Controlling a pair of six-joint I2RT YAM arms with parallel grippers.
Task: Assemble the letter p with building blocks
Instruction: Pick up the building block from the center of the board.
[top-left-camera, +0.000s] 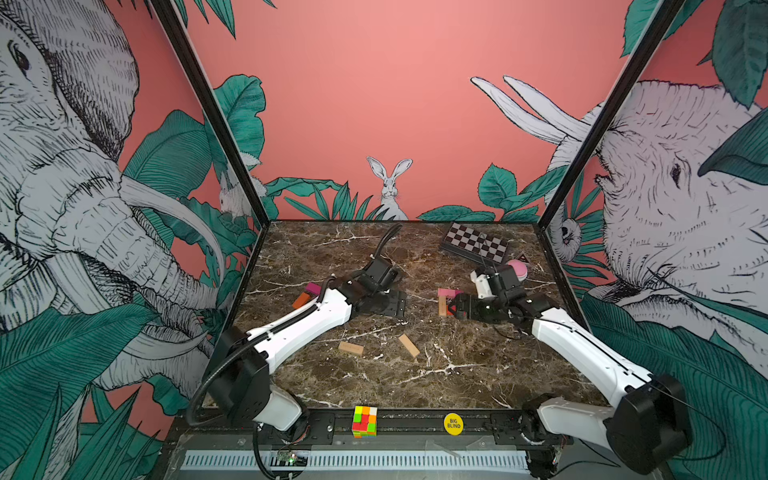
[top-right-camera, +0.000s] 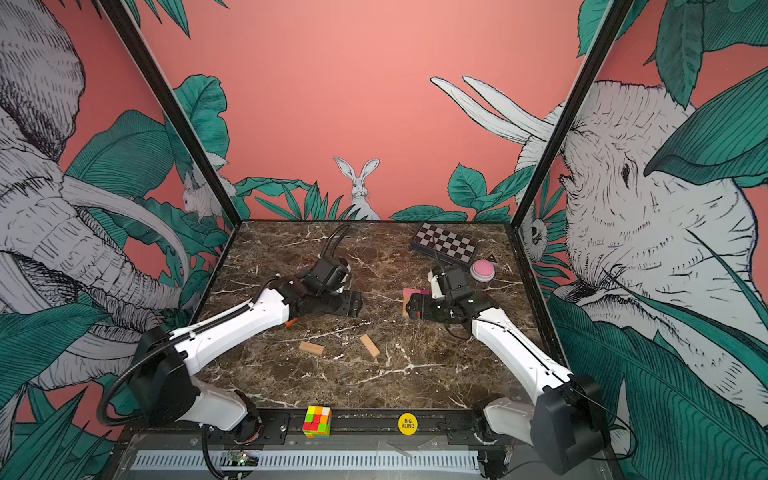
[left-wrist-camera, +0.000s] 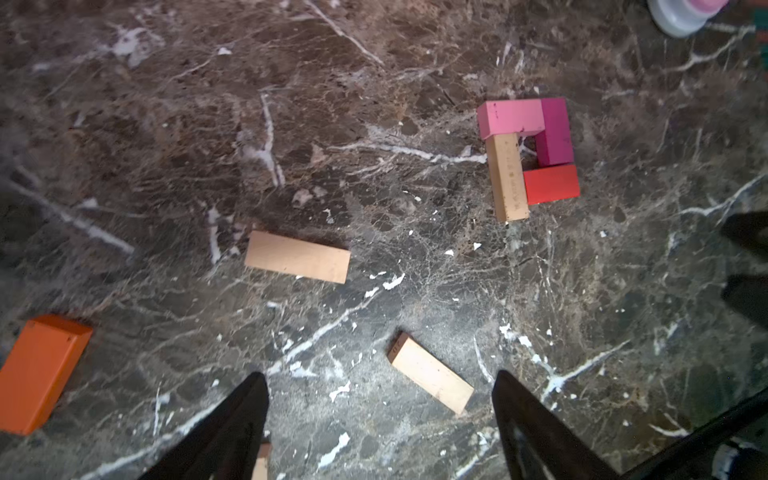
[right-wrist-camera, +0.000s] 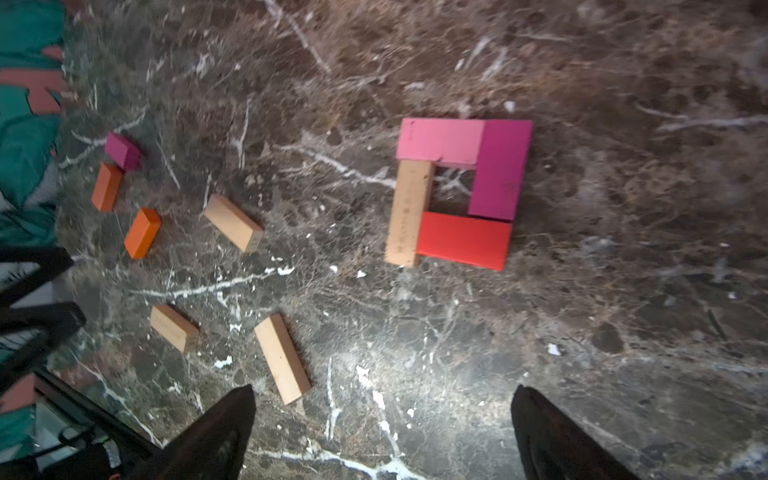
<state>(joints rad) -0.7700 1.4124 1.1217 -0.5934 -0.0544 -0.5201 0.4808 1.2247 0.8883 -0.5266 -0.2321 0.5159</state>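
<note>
Right wrist view: pink block (right-wrist-camera: 438, 141), magenta block (right-wrist-camera: 500, 170), red block (right-wrist-camera: 463, 239) and tan block (right-wrist-camera: 409, 214) close the P's bowl near the checkered box (top-left-camera: 473, 243). I judge the stem too short. Spare tan blocks (right-wrist-camera: 282, 357) and orange blocks (right-wrist-camera: 142, 232) lie farther from that box. My left gripper (left-wrist-camera: 378, 374) and right gripper (right-wrist-camera: 382, 390) gape wide, empty.

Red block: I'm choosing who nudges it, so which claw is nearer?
Right. The right claw hangs open close by the red block; the left claw, also open, is farther off, by a loose tan block.
</note>
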